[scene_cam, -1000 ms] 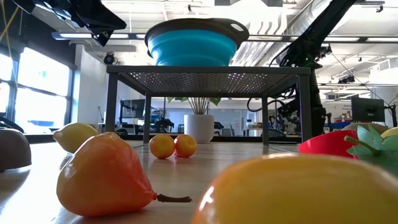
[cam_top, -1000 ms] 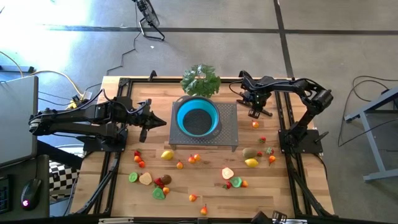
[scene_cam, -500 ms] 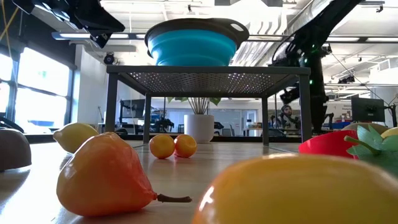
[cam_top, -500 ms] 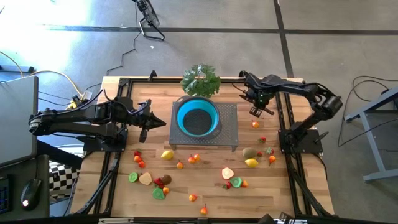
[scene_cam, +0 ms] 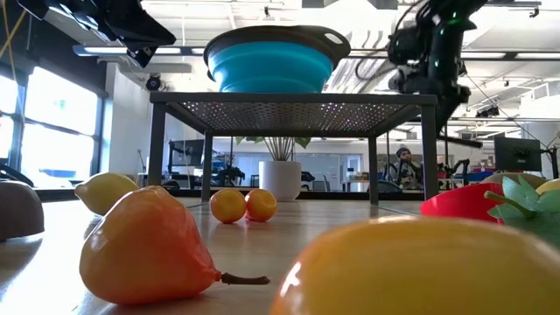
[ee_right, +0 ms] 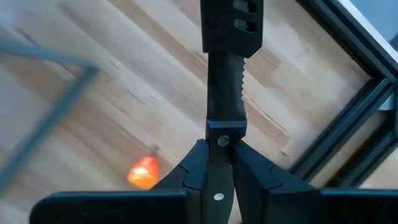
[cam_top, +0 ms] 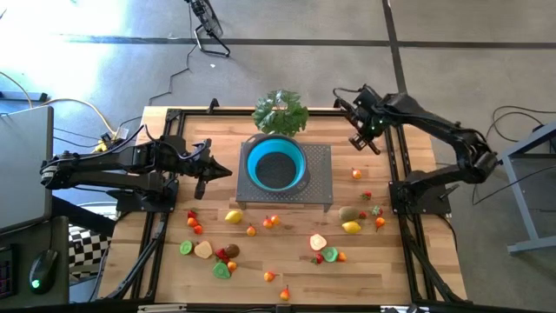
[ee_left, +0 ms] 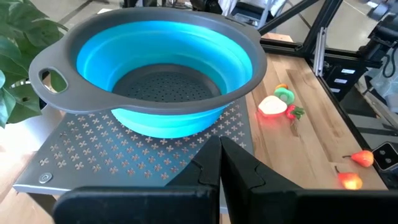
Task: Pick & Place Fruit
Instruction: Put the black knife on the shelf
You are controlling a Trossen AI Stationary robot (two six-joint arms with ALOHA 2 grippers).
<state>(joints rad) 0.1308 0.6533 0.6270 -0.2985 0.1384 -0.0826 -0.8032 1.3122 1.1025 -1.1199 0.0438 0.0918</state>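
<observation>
Right pincer (cam_top: 363, 132) hangs over the far right part of the counter (cam_top: 365, 269), right of the stand (cam_top: 318, 188) and clear of it. In its wrist view the two fingers (ee_right: 193, 167) are pressed in on the black handle of a knife (ee_right: 226, 87), so this pincer is narrow and gripping the knife, not a fruit. One small orange fruit (ee_right: 143, 172) lies on the wood below it, apart from the knife; from above the same piece (cam_top: 356, 174) sits just right of the stand. Left pincer (cam_top: 208, 171) is held left of the stand at about the height of the bowl, jaws pressed fully together with nothing between them; its wrist view looks across the closed tips (ee_left: 219, 168) at the blue bowl (ee_left: 163, 74). The bowl stands on the perforated grey top of the stand, and its visible inside holds no fruit. A leafy green bunch (cam_top: 280, 111) stands at the far edge, just behind the bowl. The fruit (cam_top: 351, 227) is all on the counter, scattered over the near half: a lemon (cam_top: 233, 216) near the stand's left leg, small orange pieces (cam_top: 269, 222) in front of the stand, green and cream slices (cam_top: 201, 249) at near left, a brown one and red ones at right (cam_top: 373, 211). From counter height a yellow-orange fruit lies nearest, a pear-shaped orange one behind it, with two small oranges (scene_cam: 243, 205) in front of the stand.
</observation>
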